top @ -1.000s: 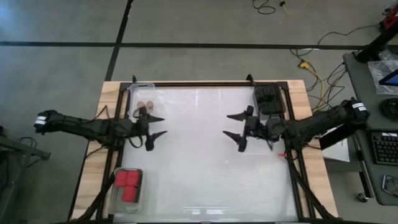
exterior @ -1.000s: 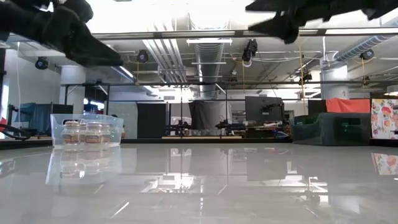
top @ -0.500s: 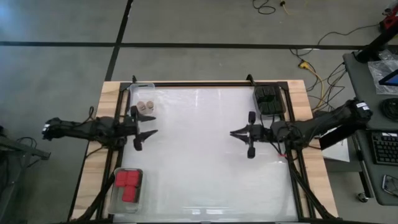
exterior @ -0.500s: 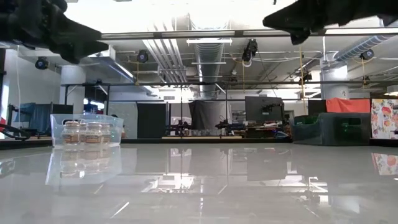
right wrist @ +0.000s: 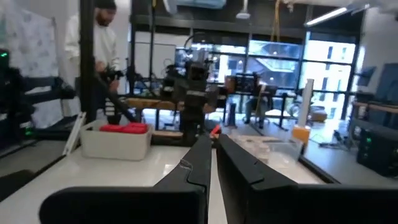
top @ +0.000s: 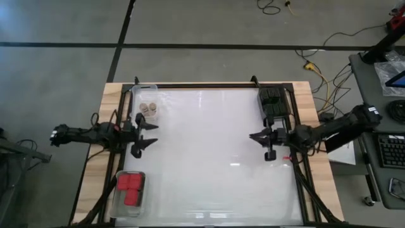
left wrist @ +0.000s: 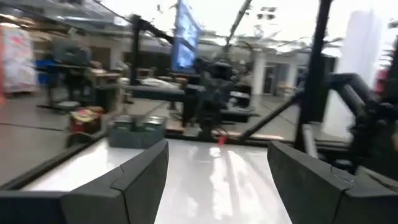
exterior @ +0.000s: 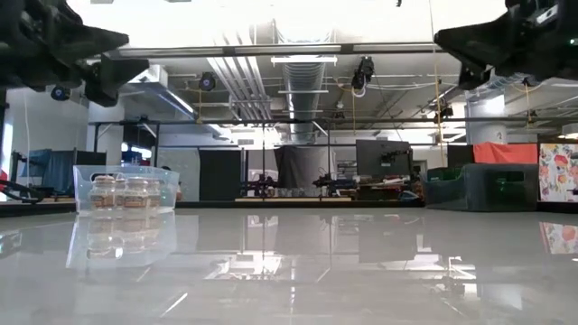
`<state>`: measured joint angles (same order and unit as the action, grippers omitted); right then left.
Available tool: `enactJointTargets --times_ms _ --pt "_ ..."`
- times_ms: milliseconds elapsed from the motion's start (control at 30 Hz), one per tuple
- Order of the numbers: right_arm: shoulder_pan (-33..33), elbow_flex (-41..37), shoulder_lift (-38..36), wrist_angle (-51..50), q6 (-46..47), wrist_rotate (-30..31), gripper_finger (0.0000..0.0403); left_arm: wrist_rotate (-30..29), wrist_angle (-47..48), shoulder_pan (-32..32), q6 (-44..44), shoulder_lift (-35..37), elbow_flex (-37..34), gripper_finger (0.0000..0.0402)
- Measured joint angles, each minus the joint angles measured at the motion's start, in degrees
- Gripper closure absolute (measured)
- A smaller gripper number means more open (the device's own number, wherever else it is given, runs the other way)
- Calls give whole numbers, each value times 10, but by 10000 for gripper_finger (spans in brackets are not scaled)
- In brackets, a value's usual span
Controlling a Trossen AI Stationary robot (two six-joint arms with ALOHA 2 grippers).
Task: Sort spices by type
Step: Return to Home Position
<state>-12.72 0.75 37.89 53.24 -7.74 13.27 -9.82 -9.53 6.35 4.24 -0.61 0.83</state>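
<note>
My left gripper [top: 154, 133], fingers apart, hangs at the table's [top: 209, 171] left edge. My right gripper [top: 252, 135], fingers together, hangs at the right edge, with open tabletop between them. Separate trays [top: 154, 88] hold tan jars [top: 149, 109], black boxes [top: 273, 101] and red cans [top: 130, 189].

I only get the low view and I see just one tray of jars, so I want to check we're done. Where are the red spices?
Observer: The red spices sit in a clear tray by the near-left corner of the table.
Operator: And the black ones?
Observer: The black spices are packed together at the far-right corner.
Operator: Are the tools holding anything?
Observer: No, the left tool is open and the right tool shut, both empty.
</note>
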Motion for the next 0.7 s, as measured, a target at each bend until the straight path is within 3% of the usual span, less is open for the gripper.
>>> enactJointTargets --times_ms 100,233,433,600,700 --pt "0 0 -38 -48 7 -4 385 22 -5 -1 10 -2 0 143" --pt "0 0 -63 -82 11 -56 385 21 -6 -2 9 1 -2 143" --pt "0 -1 -68 -146 44 -67 385 89 9 -2 16 -5 -2 143" --pt "0 -1 -90 -196 51 -119 385 89 37 -2 14 -16 -2 143" --pt "0 -1 -104 -222 38 -120 385 89 42 -2 14 -26 -1 143"
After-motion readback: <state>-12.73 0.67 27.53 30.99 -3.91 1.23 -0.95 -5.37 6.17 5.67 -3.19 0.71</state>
